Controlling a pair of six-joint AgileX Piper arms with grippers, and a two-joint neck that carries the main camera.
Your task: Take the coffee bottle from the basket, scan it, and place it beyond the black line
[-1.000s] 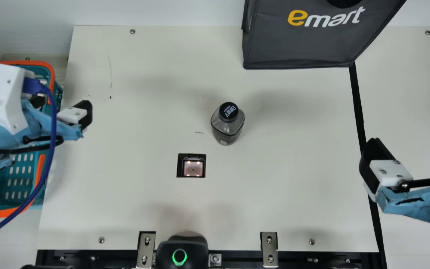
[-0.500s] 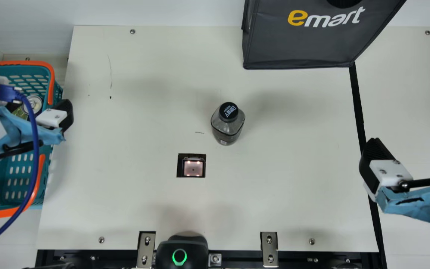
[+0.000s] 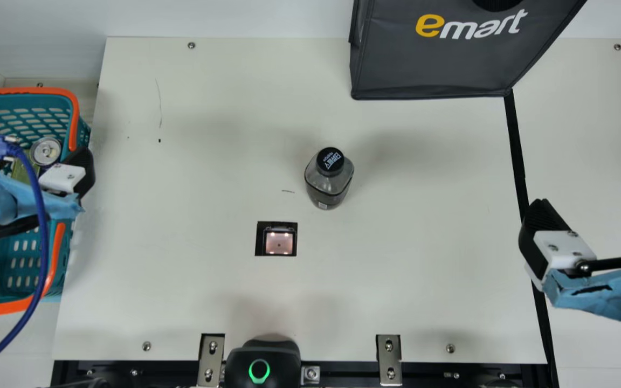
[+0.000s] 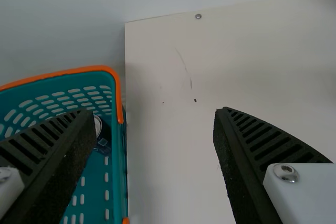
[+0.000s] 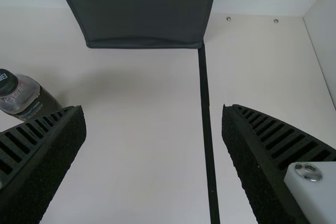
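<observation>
One upright coffee bottle (image 3: 329, 180) between the spread left gripper (image 3: 43, 163) and spread right gripper (image 3: 591, 207)

See the coffee bottle (image 3: 328, 188) standing upright on the cream tabletop (image 3: 423, 269), capped in black with pale print, see-through and greyish at the shoulders, dark around the body, angular in shape. Find it between basket (image 3: 25, 91) and black line (image 3: 516, 134), well apart from both, on the basket's side of the line. Note the basket at the left edge of the main view: teal, slotted, banded in orange, beside the tabletop. Trace the line, narrow and slightly slanted, down the tabletop's right part.
</observation>
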